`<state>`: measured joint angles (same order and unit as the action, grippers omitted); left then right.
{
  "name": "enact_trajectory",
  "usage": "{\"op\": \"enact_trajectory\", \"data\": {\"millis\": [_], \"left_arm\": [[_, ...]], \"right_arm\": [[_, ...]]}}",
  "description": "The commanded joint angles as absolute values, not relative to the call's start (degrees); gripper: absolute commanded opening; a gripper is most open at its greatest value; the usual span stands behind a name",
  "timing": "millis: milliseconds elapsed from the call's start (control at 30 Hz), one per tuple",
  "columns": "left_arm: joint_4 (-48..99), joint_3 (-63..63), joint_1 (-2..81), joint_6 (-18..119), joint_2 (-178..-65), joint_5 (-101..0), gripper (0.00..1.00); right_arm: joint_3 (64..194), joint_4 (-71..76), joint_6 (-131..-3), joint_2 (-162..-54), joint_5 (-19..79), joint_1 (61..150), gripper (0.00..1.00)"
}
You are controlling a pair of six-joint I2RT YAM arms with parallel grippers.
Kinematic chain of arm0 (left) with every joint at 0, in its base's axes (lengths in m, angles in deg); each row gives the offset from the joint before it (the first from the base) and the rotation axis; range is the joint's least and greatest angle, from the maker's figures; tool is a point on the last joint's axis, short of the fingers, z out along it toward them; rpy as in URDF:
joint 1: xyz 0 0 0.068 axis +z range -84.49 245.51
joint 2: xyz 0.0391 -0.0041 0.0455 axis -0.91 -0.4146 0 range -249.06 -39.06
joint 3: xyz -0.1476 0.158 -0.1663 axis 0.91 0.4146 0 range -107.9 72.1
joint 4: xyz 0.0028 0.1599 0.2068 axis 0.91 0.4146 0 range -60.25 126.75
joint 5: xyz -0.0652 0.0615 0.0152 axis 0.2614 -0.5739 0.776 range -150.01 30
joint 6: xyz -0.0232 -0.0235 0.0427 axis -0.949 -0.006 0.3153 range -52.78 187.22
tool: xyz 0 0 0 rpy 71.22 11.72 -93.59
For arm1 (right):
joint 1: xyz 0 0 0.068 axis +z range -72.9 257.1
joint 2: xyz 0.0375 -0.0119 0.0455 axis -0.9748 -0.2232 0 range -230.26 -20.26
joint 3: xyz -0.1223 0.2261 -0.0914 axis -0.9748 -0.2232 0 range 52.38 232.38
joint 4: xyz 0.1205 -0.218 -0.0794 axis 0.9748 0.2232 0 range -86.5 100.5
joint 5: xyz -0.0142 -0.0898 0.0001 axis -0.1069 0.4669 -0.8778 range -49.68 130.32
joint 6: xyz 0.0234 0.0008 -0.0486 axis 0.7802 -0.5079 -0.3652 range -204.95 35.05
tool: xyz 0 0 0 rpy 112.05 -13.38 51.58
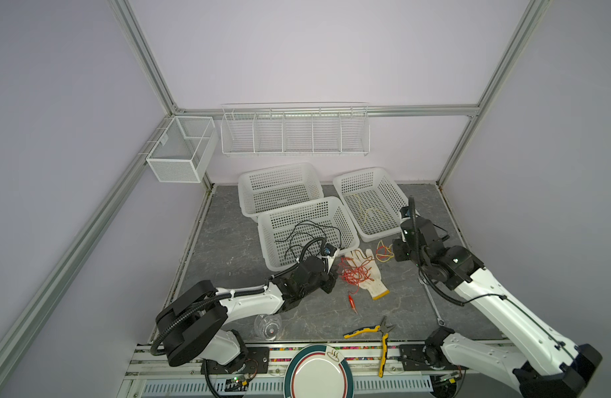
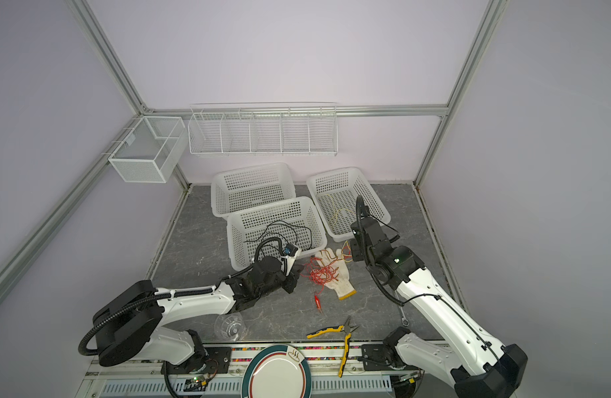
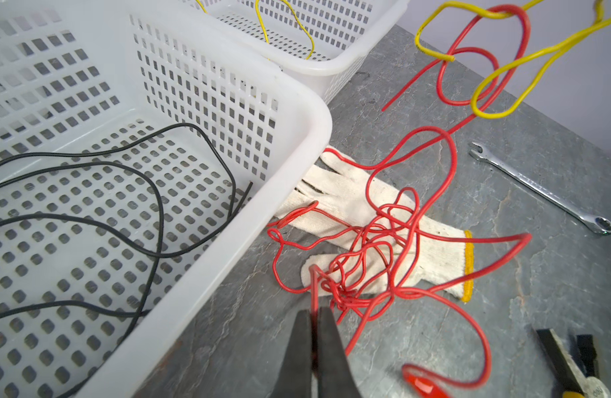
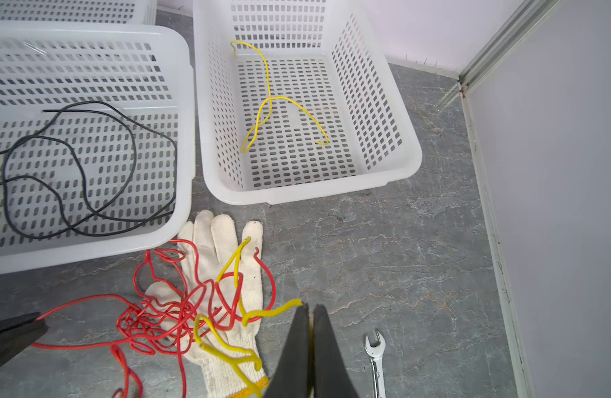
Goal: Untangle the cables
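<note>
Bright, even, diffuse light, faint soft shadows, wide-angle bowing toward the edges in both top views.

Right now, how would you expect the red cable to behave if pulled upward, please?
Probably springy, not limp: loops of the red cable hold their shape in mid-air. Likely to drag the yellow cable hooked through it. Its knot may snag the glove.

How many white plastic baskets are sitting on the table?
3. The back basket stands at the rear left; the front basket before it holds a black cable; the right basket holds a yellow cable. None seems hidden.
</note>
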<state>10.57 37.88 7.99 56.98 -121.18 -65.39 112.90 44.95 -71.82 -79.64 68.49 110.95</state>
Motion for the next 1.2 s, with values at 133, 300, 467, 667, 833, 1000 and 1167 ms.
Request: {"op": "enact_trajectory", "data": {"millis": [133, 300, 467, 667, 833, 1000, 1167], "left_arm": [[8.0, 37.9, 7.3, 58.8, -118.9, -63.2, 0.14], [2.2, 38.3, 6.5, 61.5, -119.1, -62.6, 0.41], [-8.6, 41.5, 6.1, 63.3, -120.9, -62.2, 0.47], [-23.4, 44.9, 4.8, 65.9, -124.6, -63.1, 0.49], [-28.4, 43.8, 4.0, 67.0, -127.1, -63.7, 0.49], [-31.5, 43.1, 1.6, 71.1, -127.4, -67.3, 0.52], [-31.9, 42.7, -0.2, 73.9, -127.1, -72.3, 0.76]], "right_arm": [[111.2, 36.3, -73.4, -77.9, 48.6, 110.8, 0.07], [113.0, 33.6, -72.8, -77.3, 43.0, 110.8, 0.07], [115.7, 33.5, -73.6, -75.8, 39.9, 110.8, 0.07], [117.8, 32.6, -73.4, -72.9, 37.8, 110.8, 0.07], [118.5, 31.0, -72.7, -71.9, 35.4, 110.8, 0.07], [118.8, 30.6, -72.6, -72.4, 35.0, 110.8, 0.07], [118.6, 30.0, -72.2, -73.0, 34.4, 110.8, 0.07]]}}
